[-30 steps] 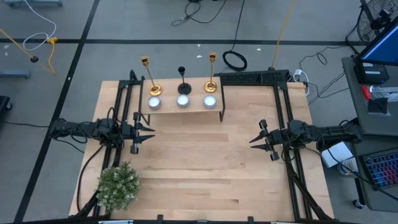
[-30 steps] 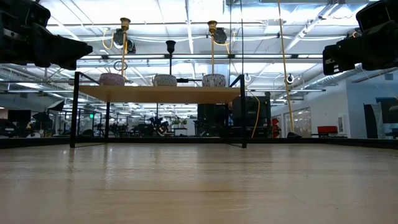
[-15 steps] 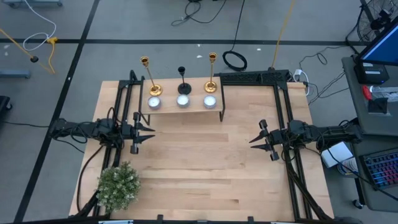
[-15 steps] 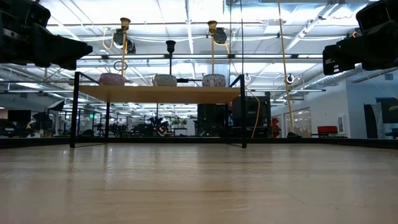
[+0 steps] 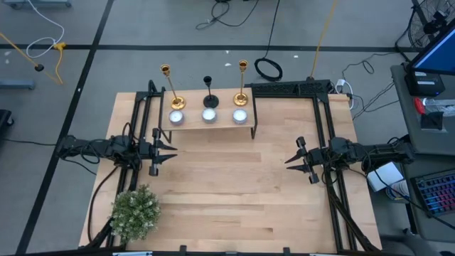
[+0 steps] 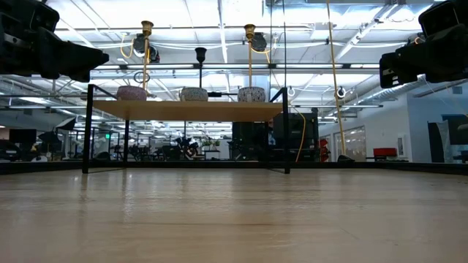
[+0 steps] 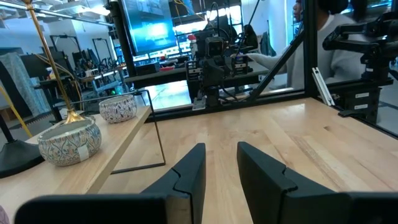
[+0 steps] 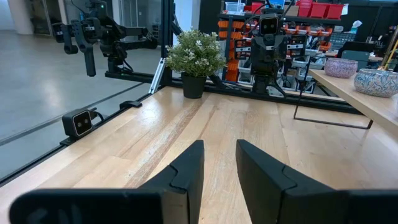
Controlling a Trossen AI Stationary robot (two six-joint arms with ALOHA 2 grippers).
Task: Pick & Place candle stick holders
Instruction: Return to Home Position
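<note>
Three candle stick holders stand by their round bases on a small raised wooden shelf (image 5: 213, 125) at the table's far middle: a tall gold one (image 5: 171, 87) on the left, a shorter black one (image 5: 210, 92) in the middle, a tall gold one (image 5: 242, 83) on the right. In the low view they rise above the shelf: gold (image 6: 146, 55), black (image 6: 200, 66), gold (image 6: 249, 55). My left gripper (image 5: 173, 152) is open and empty at the table's left, near the shelf's left end. My right gripper (image 5: 288, 161) is open and empty at the table's right.
Three small round tealight cups (image 5: 209, 114) sit on the shelf in front of the holders. A bushy green plant (image 5: 135, 212) stands at the near left corner. Black frame rails (image 5: 142, 114) run along the table's left and right sides. Bare wood lies between the grippers.
</note>
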